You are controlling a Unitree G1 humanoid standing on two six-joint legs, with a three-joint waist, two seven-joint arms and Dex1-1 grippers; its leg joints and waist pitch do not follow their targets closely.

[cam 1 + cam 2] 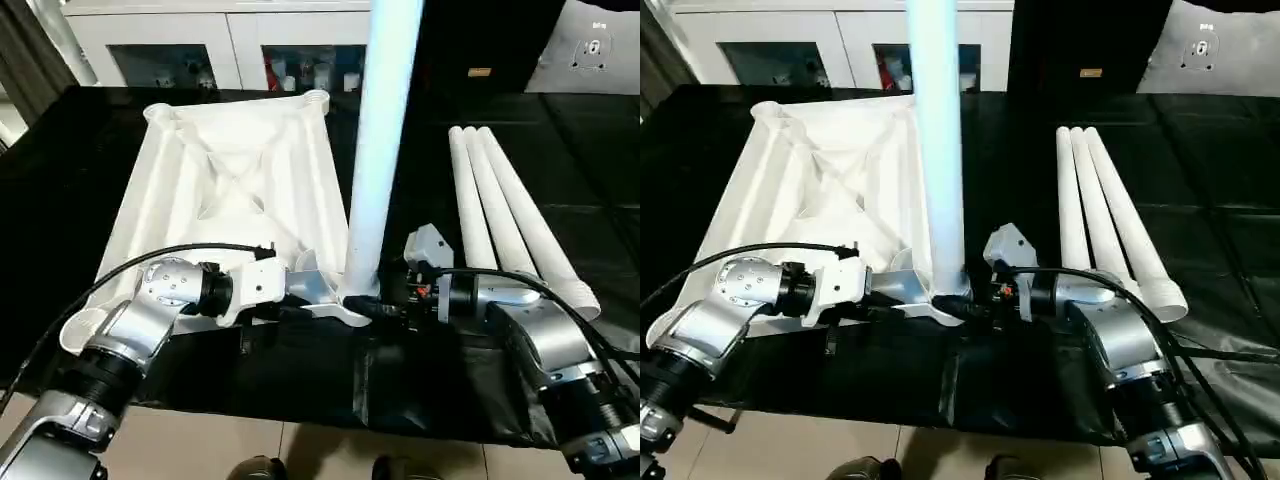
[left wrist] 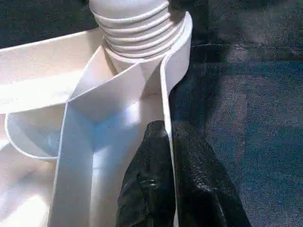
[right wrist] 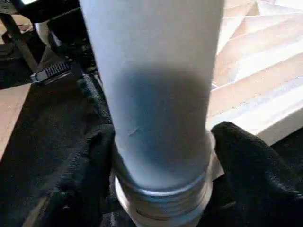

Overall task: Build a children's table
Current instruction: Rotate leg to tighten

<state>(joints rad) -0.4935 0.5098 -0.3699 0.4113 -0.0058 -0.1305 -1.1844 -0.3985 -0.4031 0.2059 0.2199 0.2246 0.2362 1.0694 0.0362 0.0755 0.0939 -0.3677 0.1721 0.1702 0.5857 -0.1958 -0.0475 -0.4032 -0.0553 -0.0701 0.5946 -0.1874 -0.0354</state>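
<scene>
Right wrist view: right end effector (image 3: 161,170) straddles leg (image 3: 156,94), contact unclear | left end effector (image 2: 173,189) clenched on tabletop rim (image 2: 166,104)

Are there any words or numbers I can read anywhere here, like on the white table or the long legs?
No readable text anywhere.
Small orange label on the dark cabinet at the back: too small to read.
White printed mark on the pale grey cover in the far corner: too blurred to read.
White plastic tabletop, upright white cylindrical leg and three loose white legs: plain, no writing.
</scene>
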